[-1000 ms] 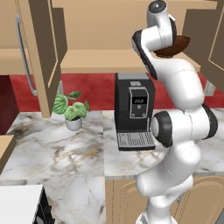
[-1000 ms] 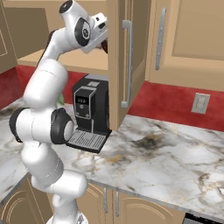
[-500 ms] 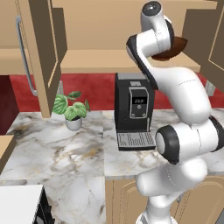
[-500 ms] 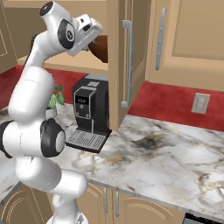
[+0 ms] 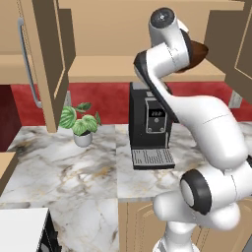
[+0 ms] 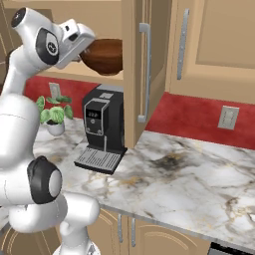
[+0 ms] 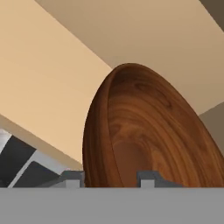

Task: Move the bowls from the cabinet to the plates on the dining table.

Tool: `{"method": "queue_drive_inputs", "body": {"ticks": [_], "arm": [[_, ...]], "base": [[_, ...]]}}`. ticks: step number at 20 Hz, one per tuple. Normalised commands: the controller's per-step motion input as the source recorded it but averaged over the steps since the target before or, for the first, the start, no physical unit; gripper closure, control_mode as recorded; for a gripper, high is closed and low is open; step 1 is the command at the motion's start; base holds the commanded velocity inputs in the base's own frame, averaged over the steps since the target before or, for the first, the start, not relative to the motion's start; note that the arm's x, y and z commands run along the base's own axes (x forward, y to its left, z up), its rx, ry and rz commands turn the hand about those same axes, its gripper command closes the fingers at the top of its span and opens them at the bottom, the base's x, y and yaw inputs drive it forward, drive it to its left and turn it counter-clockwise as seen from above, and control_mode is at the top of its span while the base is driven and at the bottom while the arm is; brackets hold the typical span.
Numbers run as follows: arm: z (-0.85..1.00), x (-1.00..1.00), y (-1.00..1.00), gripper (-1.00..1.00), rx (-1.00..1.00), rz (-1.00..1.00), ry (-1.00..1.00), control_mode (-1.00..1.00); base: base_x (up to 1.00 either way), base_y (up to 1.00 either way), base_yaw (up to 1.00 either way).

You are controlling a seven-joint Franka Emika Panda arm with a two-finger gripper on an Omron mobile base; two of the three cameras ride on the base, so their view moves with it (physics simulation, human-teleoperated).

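My claw (image 7: 109,177) grips the reddish-brown bowl (image 6: 103,55) by its rim, now drawn out of the open cabinet (image 6: 139,69), ready for carrying

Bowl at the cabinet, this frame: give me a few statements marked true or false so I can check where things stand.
1. The gripper is shut on a reddish-brown wooden bowl. True.
2. The bowl sits on a plate on the counter. False: it is held up at the level of the open cabinet shelf, above the coffee machine.
3. A potted plant stands on the marble counter beside the coffee machine. True.
4. The cabinet doors are all closed. False: the door beside the bowl stands open.
5. The coffee machine is white. False: it is black.
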Motion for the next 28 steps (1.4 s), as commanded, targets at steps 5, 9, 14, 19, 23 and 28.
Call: {"method": "queue_drive_inputs", "body": {"ticks": [5,9,14,19,23,28], "arm": [[0.14,-0.79,0.00,1.00,0.00,0.00,0.00,-1.00],[0.04,-0.86,0.00,1.00,0.00,0.00,0.01,-1.00],[0.00,-0.77,0.18,1.00,0.04,0.00,0.04,-1.00],[0.00,-0.65,0.40,1.00,0.04,0.03,0.03,-1.00],[-0.02,-0.63,0.37,1.00,0.05,0.03,0.02,-1.00],[-0.03,-0.79,0.19,1.00,0.00,0.01,0.00,-1.00]], "base": [[0.00,0.00,0.00],[0.00,0.00,0.00],[0.00,0.00,0.00],[0.00,0.00,0.00],[0.00,0.00,0.00],[0.00,0.00,0.00]]}}
